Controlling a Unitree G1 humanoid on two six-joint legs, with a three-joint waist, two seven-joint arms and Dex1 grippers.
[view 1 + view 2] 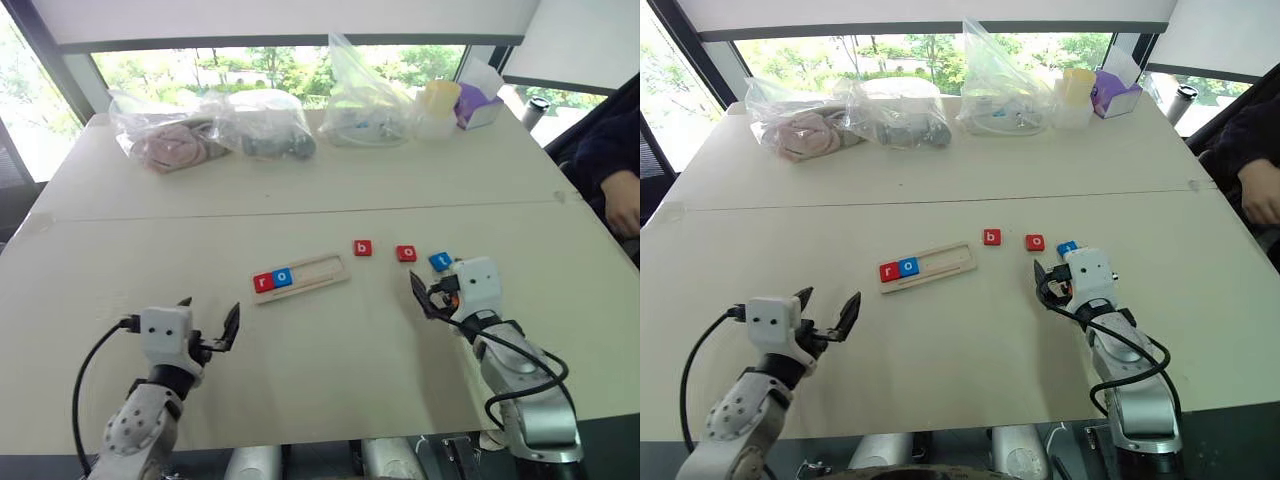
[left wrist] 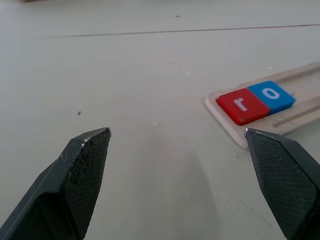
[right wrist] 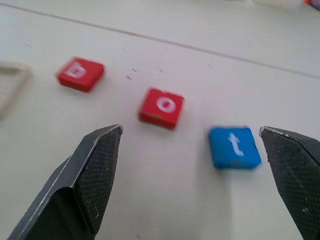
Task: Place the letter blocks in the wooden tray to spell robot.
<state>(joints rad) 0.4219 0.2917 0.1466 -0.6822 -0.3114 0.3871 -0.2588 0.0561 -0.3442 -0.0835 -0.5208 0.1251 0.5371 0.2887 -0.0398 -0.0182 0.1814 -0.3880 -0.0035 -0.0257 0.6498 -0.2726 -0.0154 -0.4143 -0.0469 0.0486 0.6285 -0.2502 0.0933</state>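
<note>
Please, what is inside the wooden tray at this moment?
Inside the wooden tray, at its left end, sit a red r block and a blue o block, side by side. The remaining slot is bare. Nothing covers it.

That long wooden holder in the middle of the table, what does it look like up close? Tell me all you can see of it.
The wooden tray is a long, narrow strip of pale wood with rounded corners, a raised rim and a shallow slot along its length. It lies flat on the white table, slightly slanted. At its left end sit two letter blocks side by side: a red r and a blue o. The rest of the slot is empty. Neither gripper touches it.
</note>
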